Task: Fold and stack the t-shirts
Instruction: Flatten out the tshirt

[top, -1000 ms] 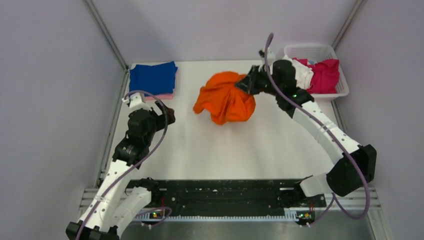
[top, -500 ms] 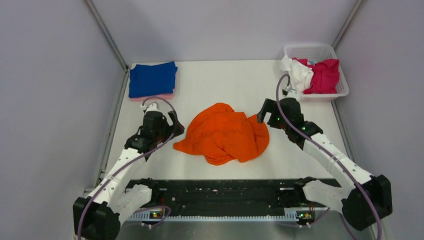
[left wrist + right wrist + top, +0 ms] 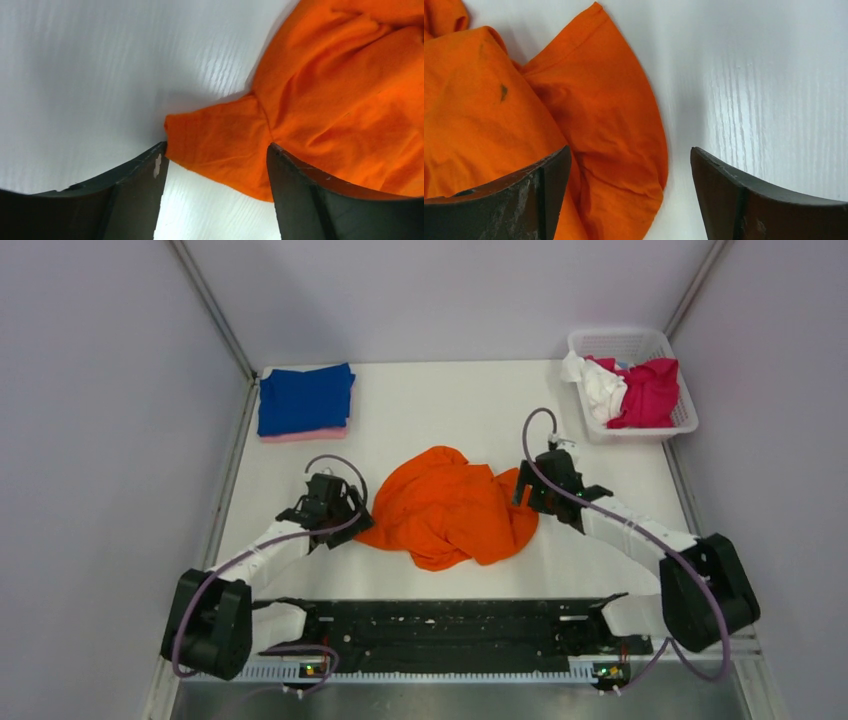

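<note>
A crumpled bright orange cloth t-shirt (image 3: 450, 515) is being left in a loose heap on the white table (image 3: 450, 410), near the middle and toward the near edge, and it is being flanked by both arms. The left hand (image 3: 216, 147) is being held low at the heap's left edge with its two dark fingers spread apart. A flat orange flap, sleeve-like, is being framed between them in the left wrist view, its corner just beside one finger, but nothing is being pinched. The right hand (image 3: 630, 148) is being held at the heap's right edge, likewise released, with its fingers wide apart. A rounded fold of the orange cloth is being shown between them, close to one finger, while bare table is being shown next to the other.

At the far left corner of the table a folded royal blue t-shirt (image 3: 305, 398) is being carried on top of a folded pale pink t-shirt (image 3: 305, 435), of which only a thin edge is being shown. At the far right a white plastic lattice basket (image 3: 620, 337) is being occupied by a magenta t-shirt (image 3: 652, 390) and a white t-shirt (image 3: 600, 388), both bunched, with the white one being draped over the basket's left rim.
</note>
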You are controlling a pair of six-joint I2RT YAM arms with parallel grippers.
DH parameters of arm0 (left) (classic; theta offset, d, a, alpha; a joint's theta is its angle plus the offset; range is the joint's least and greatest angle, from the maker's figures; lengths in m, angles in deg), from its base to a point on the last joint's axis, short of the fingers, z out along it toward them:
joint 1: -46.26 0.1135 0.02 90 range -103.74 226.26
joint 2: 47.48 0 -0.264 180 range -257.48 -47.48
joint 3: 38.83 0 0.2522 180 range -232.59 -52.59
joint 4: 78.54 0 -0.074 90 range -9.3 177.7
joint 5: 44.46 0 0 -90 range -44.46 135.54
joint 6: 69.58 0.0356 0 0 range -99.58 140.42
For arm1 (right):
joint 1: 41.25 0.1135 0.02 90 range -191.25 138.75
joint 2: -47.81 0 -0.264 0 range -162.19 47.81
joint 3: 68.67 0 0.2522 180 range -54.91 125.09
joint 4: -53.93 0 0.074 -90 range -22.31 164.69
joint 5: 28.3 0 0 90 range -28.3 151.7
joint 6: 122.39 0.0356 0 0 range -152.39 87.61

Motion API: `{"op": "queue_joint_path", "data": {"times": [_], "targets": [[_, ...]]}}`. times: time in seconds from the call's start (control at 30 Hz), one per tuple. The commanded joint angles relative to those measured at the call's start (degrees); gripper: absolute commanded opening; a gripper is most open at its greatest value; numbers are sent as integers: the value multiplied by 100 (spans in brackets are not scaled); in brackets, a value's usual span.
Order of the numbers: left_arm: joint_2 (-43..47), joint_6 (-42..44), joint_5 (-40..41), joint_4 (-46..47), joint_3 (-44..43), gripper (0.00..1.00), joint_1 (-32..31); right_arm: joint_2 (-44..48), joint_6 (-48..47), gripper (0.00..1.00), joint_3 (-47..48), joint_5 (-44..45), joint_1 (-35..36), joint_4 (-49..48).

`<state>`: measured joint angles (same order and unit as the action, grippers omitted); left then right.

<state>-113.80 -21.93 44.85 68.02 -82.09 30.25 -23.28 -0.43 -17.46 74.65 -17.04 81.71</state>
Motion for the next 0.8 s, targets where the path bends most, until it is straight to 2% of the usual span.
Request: {"op": "queue_joint_path", "data": {"times": [0.0,0.13,0.2,0.23,0.27,0.3,0.5,0.57,0.63,0.67,0.77], "targets": [[-535,-99,-343,711,-44,71,-25,-854,-175,85,543,58,2,-757],[-854,-158,-343,814,43,57,-297,-1397,-233,79,713,-195,16,-916],[-909,-184,-403,941,139,37,-464,-1559,-245,78,696,-254,125,-985],[-915,-213,-413,1008,159,22,-532,-1612,-240,77,683,-235,178,-1001],[-917,-241,-407,1023,171,3,-593,-1675,-227,76,658,-225,218,-1017],[-894,-247,-399,1039,165,0,-627,-1716,-203,75,622,-219,265,-1029],[-191,-141,-210,964,147,0,-788,-1906,-138,61,456,-206,598,-1169],[187,-78,-127,875,162,0,-813,-1937,-110,47,435,-148,674,-1197],[599,-24,-58,790,180,0,-832,-1888,-44,23,406,-43,703,-1232],[822,14,-27,735,181,0,-833,-1817,-26,15,397,22,720,-1234],[1414,87,10,613,205,0,-837,-1460,-23,6,330,146,764,-1340]]}}
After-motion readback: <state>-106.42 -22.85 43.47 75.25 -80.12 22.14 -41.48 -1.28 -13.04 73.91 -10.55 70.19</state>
